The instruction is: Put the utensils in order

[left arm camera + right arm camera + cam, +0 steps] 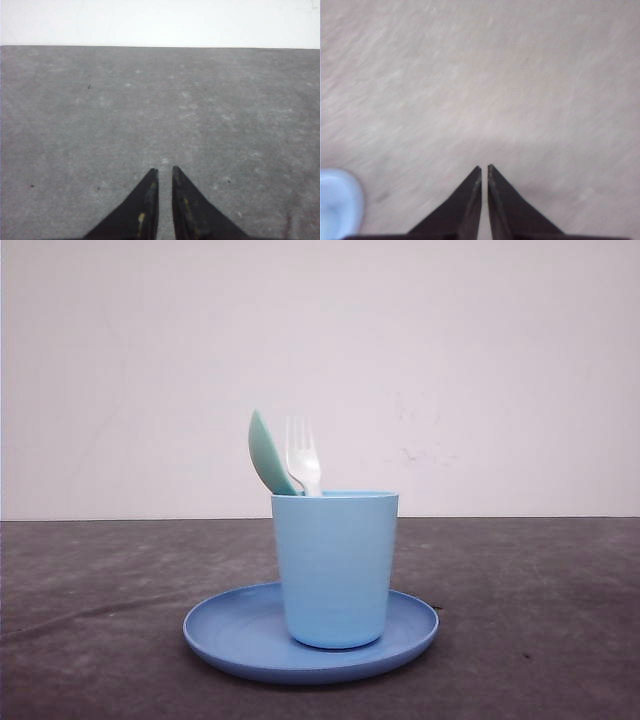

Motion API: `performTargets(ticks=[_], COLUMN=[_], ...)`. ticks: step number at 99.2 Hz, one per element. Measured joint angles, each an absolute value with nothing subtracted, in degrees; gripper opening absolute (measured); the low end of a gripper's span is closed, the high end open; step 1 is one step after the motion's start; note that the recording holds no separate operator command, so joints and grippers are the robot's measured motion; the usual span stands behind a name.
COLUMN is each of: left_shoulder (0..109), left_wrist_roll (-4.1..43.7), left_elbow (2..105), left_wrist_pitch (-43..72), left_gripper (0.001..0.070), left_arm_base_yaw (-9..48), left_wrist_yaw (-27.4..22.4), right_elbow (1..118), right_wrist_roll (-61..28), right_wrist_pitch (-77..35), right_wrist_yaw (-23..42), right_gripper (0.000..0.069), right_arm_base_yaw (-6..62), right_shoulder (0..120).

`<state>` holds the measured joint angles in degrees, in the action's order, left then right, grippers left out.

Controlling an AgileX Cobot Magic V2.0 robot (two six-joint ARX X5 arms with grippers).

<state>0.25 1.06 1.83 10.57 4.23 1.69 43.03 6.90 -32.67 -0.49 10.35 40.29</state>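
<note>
In the front view a white fork and a mint-green spoon stand heads-up inside a light blue cup, which sits on a round blue plate. The spoon leans against the cup's left rim, the fork just to its right. My left gripper hovers over bare grey table, its black fingers nearly together with nothing between them. My right gripper is likewise shut and empty over a pale blurred surface.
A pale blue rounded edge shows at the corner of the right wrist view. Dark grey tabletop spreads around the plate, with a white wall behind it.
</note>
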Motion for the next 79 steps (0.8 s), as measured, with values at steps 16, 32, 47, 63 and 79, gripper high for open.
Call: performTargets(ticks=[16, 32, 47, 63, 79], left_shoulder=[0.3, 0.3, 0.3, 0.3, 0.3], left_wrist_roll=[1.1, 1.1, 1.1, 1.1, 1.1], left_elbow=[1.8, 1.8, 1.8, 1.8, 1.8], left_wrist_pitch=[10.6, 10.6, 10.6, 10.5, 10.5], left_gripper=[0.0025, 0.0025, 0.0025, 0.0025, 0.0025], left_arm_base_yaw=[4.2, 4.2, 4.2, 4.2, 4.2], left_wrist_yaw=[1.7, 1.7, 1.7, 1.7, 1.7], right_elbow=[34.9, 23.2, 13.2, 7.0, 3.0], right_wrist_roll=[3.4, 2.8, 2.8, 2.7, 2.7], right_wrist_pitch=[-28.4, -22.1, -18.3, -16.4, -15.7], right_wrist_yaw=[0.4, -0.3, -1.5, -1.5, -1.6], right_gripper=[0.0021, 0.0021, 0.0021, 0.0021, 0.0021], right_arm_base_yaw=[6.8, 3.1, 2.0, 2.0, 2.0], right_shoulder=[31.6, 21.3, 11.8, 4.3, 0.4])
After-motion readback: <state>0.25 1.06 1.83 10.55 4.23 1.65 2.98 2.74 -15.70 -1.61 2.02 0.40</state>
